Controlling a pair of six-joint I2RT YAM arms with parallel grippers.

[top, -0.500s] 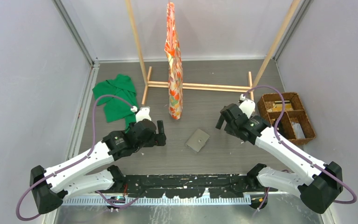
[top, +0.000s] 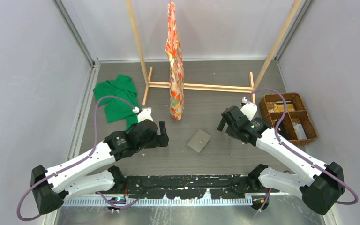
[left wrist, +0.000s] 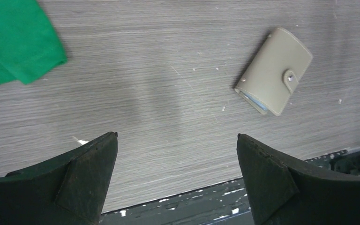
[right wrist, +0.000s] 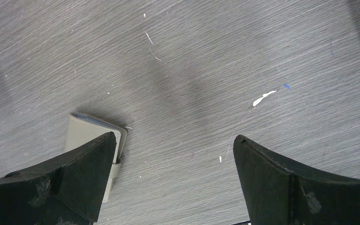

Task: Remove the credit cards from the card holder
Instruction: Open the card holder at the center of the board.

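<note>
The card holder [top: 199,140] lay flat and folded shut on the grey wood-grain counter [top: 215,101], near the middle and turned at an angle to the counter's edges. In the left wrist view the card holder [left wrist: 274,77] showed a strap closed by a round snap [left wrist: 289,78], with a thin pale-blue edge peeking out along one side. The left end effector [top: 161,136] hung just left of it, fingers spread wide and holding nothing, and its wrist view showed bare counter between the fingers [left wrist: 177,137]. The right end effector [top: 222,124] hung to the right and slightly farther back, also spread and empty [right wrist: 174,137]. In its view one dark finger covered part of the card holder [right wrist: 91,131]. Neither touched the holder. A crumpled green cloth [top: 117,101] lay far left. An orange patterned garment [top: 175,65] hung from a wooden rack [top: 199,86] at the far side. A wicker basket [top: 309,118] with compartments sat at the right edge.
</note>
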